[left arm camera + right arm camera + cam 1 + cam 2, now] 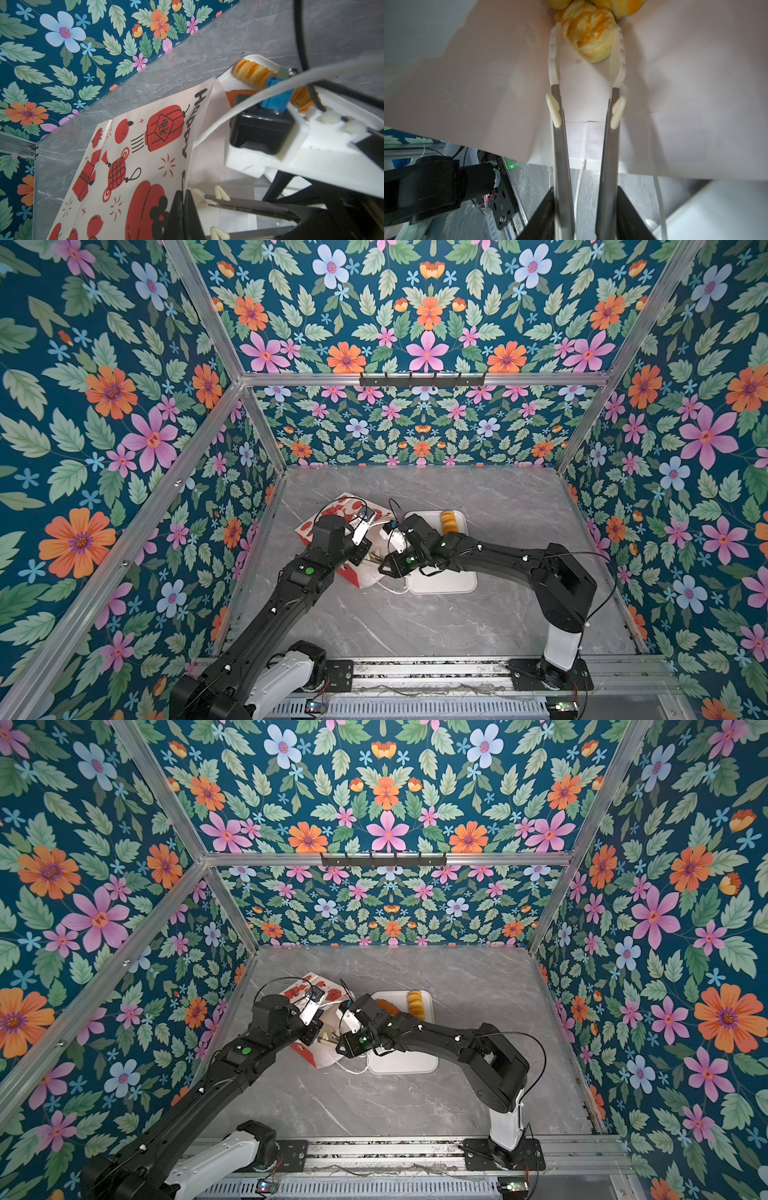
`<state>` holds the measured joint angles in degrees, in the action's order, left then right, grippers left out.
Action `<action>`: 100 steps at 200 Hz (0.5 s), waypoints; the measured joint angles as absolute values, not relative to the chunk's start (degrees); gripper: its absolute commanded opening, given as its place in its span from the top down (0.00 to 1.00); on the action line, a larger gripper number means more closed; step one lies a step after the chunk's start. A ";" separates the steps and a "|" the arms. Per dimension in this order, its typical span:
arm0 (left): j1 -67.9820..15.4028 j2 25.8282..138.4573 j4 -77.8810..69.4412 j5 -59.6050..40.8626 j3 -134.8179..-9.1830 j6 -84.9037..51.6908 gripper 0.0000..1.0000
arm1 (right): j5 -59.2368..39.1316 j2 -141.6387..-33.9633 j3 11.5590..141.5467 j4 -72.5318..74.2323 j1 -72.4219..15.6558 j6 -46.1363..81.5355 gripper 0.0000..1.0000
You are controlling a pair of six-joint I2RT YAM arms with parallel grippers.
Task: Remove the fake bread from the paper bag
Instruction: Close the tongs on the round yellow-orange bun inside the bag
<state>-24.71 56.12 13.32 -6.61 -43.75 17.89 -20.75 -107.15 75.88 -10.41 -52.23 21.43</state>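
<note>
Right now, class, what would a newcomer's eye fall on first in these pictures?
Loud floral walls ring the grey table. At its middle the black left arm and right arm meet at a red-printed bag beside a white tray bearing a ridged orange roll. In the right wrist view, tongs reach into the bag, white tips either side of a yellow roll.

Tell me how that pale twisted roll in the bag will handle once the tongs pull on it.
The twisted roll looks smooth and rounded, so it may slip between the tong tips flanking it. Its ridges keep their shape, so it is probably firm rather than squashy. Behind it other bread crowds the paper bag, so it could drag a neighbour along.
</note>
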 measured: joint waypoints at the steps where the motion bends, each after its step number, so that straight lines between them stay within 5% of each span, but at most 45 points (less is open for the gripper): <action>1: -24.71 56.12 13.32 -6.61 -43.75 17.89 1.00 | -20.73 -107.18 75.90 -10.46 -52.23 21.41 0.61; 100: -24.69 56.12 13.32 -6.46 -43.70 17.89 1.00 | -19.92 -107.79 76.31 -12.91 -52.47 20.12 0.86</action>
<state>-24.69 56.12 13.32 -6.46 -43.70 17.89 -19.92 -107.79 76.31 -12.91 -52.47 20.12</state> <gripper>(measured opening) 0.050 0.303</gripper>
